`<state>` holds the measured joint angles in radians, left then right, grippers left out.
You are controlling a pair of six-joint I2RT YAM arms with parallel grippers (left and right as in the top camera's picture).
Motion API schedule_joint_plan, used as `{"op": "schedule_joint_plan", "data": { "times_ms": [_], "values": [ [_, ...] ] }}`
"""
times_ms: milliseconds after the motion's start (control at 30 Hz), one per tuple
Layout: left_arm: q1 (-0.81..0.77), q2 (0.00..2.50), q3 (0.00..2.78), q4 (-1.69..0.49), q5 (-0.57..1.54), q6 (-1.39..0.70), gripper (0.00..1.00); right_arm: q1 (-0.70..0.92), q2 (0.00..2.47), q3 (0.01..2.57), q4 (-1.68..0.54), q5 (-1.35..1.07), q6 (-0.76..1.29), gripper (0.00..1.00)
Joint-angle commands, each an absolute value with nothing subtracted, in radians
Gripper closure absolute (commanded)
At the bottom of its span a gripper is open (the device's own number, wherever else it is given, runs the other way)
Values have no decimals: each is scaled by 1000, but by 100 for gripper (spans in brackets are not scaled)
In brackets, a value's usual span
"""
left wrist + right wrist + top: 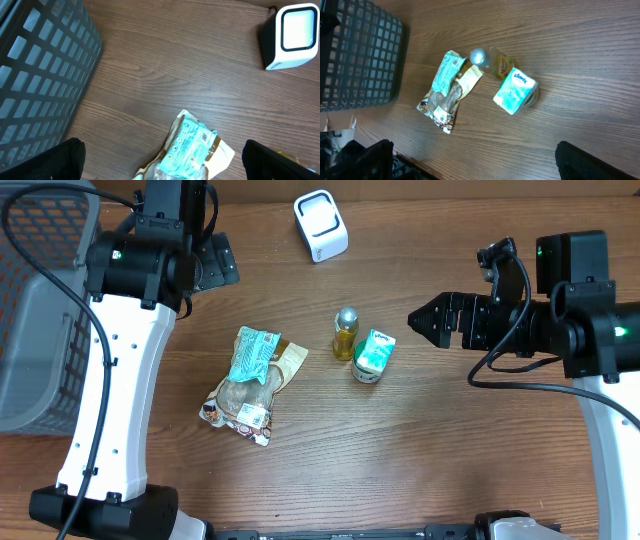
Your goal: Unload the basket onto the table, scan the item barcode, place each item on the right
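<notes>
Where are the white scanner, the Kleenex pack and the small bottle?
white scanner (320, 225): overhead view, its top face.
Kleenex pack (515, 91): right wrist view, its teal printed side.
small bottle (344, 340): overhead view, its yellow body.

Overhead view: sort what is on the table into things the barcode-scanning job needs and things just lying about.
For the job:
white scanner
snack bag, small bottle of yellow liquid, Kleenex pack: any of them could be the item to scan

Just lying about:
grey mesh basket at the left edge, probably only a bin
</notes>
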<state>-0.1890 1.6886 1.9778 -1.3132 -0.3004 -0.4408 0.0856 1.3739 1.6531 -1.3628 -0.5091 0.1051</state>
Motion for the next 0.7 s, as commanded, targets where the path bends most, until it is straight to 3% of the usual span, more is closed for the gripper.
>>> {"op": "schedule_joint_plan", "data": {
  "times_ms": [0,367,667],
  "values": [
    [-190,1666,1998,-1312,-315,-426,0,84,1370,1683,-1359,-518,104,0],
    [-190,1666,1998,-1312,-315,-426,0,84,1381,1710,-1291,-519,109,4],
    [-190,1666,1998,-1312,-315,-426,1,120,1645,2142,-1576,-406,107,4]
  ]
}}
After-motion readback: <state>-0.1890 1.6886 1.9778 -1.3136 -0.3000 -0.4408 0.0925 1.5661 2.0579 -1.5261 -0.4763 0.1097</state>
